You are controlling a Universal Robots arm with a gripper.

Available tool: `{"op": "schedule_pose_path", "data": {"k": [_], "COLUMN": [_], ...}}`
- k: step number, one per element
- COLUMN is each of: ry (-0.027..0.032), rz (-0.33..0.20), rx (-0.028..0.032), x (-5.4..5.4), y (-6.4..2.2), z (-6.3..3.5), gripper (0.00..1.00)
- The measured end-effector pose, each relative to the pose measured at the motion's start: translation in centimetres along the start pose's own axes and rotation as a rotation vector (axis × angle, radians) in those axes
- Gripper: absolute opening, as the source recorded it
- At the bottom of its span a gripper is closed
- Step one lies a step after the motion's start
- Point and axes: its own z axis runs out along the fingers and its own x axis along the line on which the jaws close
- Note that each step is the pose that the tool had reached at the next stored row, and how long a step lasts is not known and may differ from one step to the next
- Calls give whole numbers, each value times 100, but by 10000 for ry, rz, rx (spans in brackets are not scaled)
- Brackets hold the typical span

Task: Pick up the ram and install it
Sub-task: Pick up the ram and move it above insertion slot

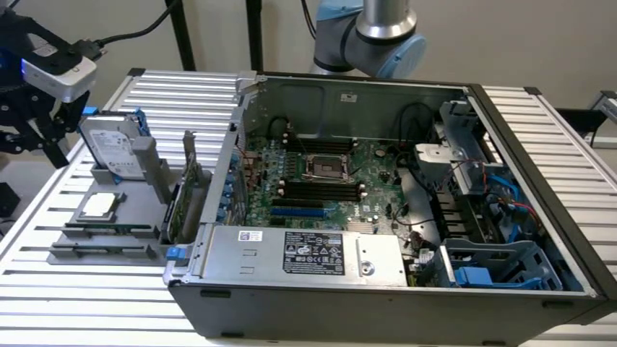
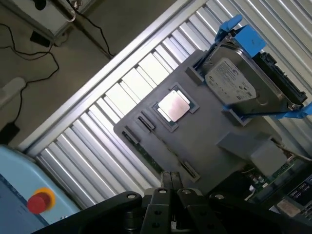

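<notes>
1. At about eight o'clock in the exterior camera's view, a gray holder (image 1: 144, 254) lies on the slatted table (image 1: 58, 311). The ram (image 1: 101, 250) stands on edge in the holder's front rail and reads as a dark strip. From the wrist camera I catch its green edge (image 2: 146, 154).
2. Handling, my judgement: light, stiff and thin, with chips and contacts that won't forgive a knock. I'd take it near mid-length along the exposed long edge, pads on the two flat faces, and lift straight, without twisting.
3. Just behind is a second rail (image 1: 106, 230). I cannot tell whether it carries a stick too.
4. Farther back on the holder sits the silver processor (image 1: 100, 205), then the hard drive (image 1: 114, 148) upright in blue brackets. The expansion card (image 1: 189, 189) stands at their three o'clock, beside the case wall.
5. The gripper (image 1: 39, 141) hangs at ten o'clock, beyond the holder and well apart from the ram. Its fingers (image 2: 166, 183) are pressed together on nothing.
6. At three o'clock is the open computer case (image 1: 540, 108), with black memory slots (image 1: 318, 191) on the motherboard.
7. Hard to make out:
   - The ram's chips and notch don't show, since it is seen edge-on.
   - The slot latches are too small to read, as is whether any slot is filled.
   - The frame cuts off part of the gripper at nine o'clock and the arm (image 1: 381, 32) at twelve.
</notes>
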Motion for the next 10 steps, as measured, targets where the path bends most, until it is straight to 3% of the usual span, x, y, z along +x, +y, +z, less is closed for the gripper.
{"op": "schedule_pose_path", "data": {"k": [10], "ry": [84], "rz": [-1812], "rx": [36], "x": [-1], "y": [-2], "z": [49], "gripper": [11]}}
